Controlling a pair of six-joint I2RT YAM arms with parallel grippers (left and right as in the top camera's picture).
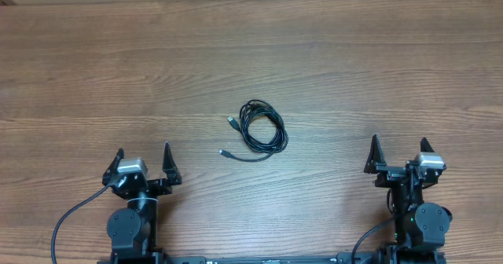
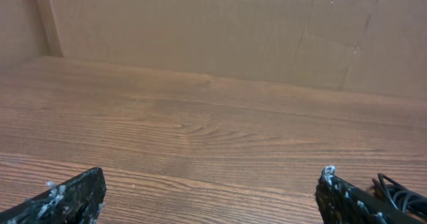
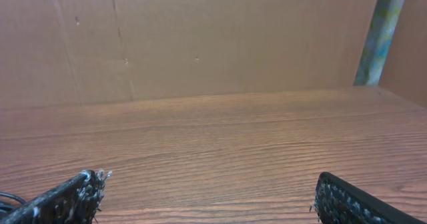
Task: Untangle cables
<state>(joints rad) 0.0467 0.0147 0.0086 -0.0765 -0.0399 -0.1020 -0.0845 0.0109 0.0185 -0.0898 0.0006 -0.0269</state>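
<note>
The cables (image 1: pixel 261 130) lay loosely coiled at the middle of the table (image 1: pixel 354 52), well apart from the left gripper (image 1: pixel 143 152) and right gripper (image 1: pixel 400 143), both spread wide and holding nothing near the front edge, apparently poised to reach in.

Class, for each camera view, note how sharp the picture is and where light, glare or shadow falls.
Overhead: sharp, with a pale sheen on the wood at the lower middle; the cables cast hardly any shadow on the table. Left wrist: softer, with a pale sheen across the wood mid-frame. Right wrist: similarly soft, no hard glare.
</note>
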